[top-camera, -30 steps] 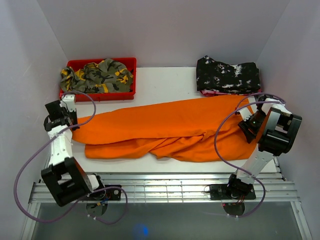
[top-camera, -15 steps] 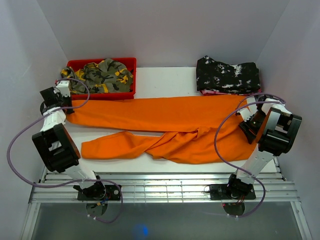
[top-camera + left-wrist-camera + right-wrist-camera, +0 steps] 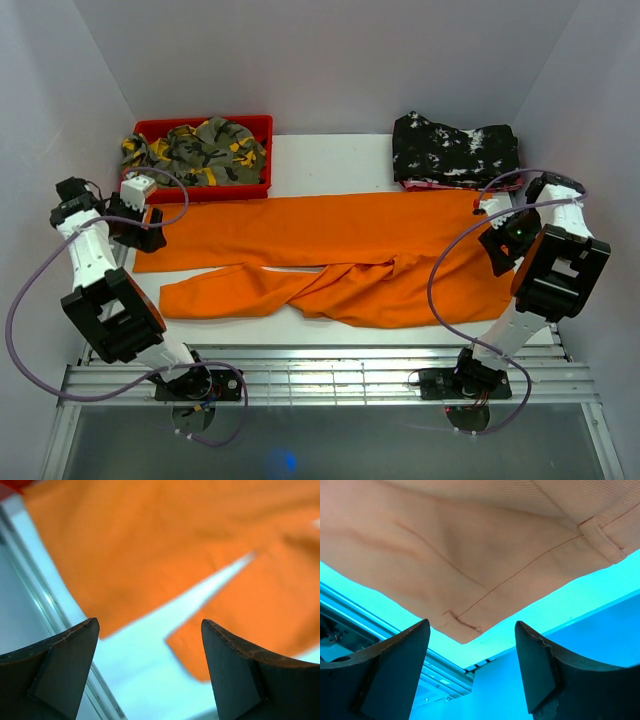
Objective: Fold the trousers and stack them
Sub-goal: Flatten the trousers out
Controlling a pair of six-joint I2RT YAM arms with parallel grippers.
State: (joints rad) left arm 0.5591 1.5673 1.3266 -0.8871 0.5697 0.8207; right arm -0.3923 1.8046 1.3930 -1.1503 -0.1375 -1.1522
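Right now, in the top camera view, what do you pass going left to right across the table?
Left gripper → red bin holding the camouflage garment → black speckled garment → right gripper. The orange trousers span nearly all of it, so I leave them unplaced.

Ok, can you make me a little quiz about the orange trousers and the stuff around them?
1. True or false: the left gripper is clamped on the trousers.
2. Where does the camouflage garment lie? A in the red bin; B on the trousers; C on the floor.
3. Fill in: the black speckled garment sits at the far ____ corner of the table.
Key: 1 false, its jaws are open and empty; 2 A; 3 right.
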